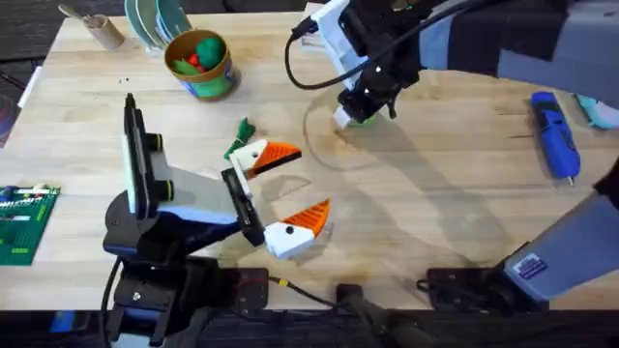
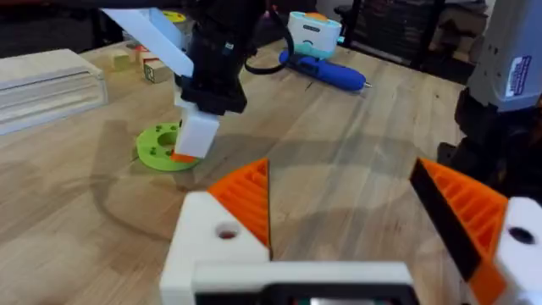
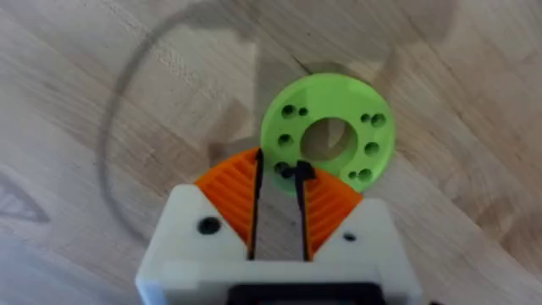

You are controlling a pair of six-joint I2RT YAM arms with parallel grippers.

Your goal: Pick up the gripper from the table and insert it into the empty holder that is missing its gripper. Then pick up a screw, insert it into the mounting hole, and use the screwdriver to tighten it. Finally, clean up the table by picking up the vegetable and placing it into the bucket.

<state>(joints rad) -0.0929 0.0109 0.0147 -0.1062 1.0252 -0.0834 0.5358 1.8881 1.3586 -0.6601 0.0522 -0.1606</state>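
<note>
Right end effector [image 1: 360, 114] is down low at the far middle of the wooden worktop [image 1: 435, 193], sitting right over the green ring [image 3: 329, 135]. From its wrist camera, the two orange ribbed pads [image 3: 230, 193] are drawn in close with just a narrow slot between them, and the near edge of the ring sits at their tips. Whether they actually pinch the ring, I cannot tell. The left wrist view shows the same end effector reaching the worktop at the ring's edge.

Left end effector [image 1: 290, 188] is near the front of the worktop, spread wide, nothing between its orange-tipped fingers [image 1: 311, 217]. Its white bases and orange wedges frame the left wrist picture with open worktop between them.

Just beyond the far finger of the left end effector lies a small dark green vegetable [image 1: 240, 137], flat on the worktop.

Bucket [image 1: 200, 64] stands at the far left, yellow rim, green and blue side, with a red and a green item inside it. The screwdriver [image 1: 555, 135], blue handle, rests on the far right side of the worktop, well apart from both arms. In the left wrist view it lies beyond the right arm.

A green circuit board [image 1: 23, 222] sits at the left edge.
</note>
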